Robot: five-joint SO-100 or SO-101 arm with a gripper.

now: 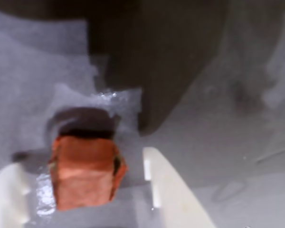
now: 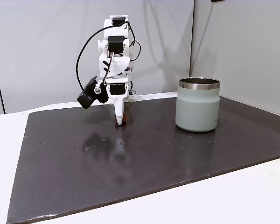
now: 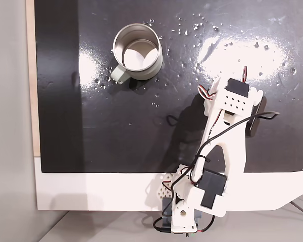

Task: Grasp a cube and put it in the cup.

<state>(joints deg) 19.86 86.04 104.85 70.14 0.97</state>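
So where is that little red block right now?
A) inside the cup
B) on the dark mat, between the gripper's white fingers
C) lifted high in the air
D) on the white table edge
B: in the wrist view the cube sits on the mat between the gripper fingers, away from the cup.

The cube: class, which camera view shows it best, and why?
The wrist view: the cube is large between the white fingers. A fixed view shows a small red speck at the gripper tip; in the other the arm hides it.

White arm [image 2: 114, 51], black cables [image 2: 86, 49]
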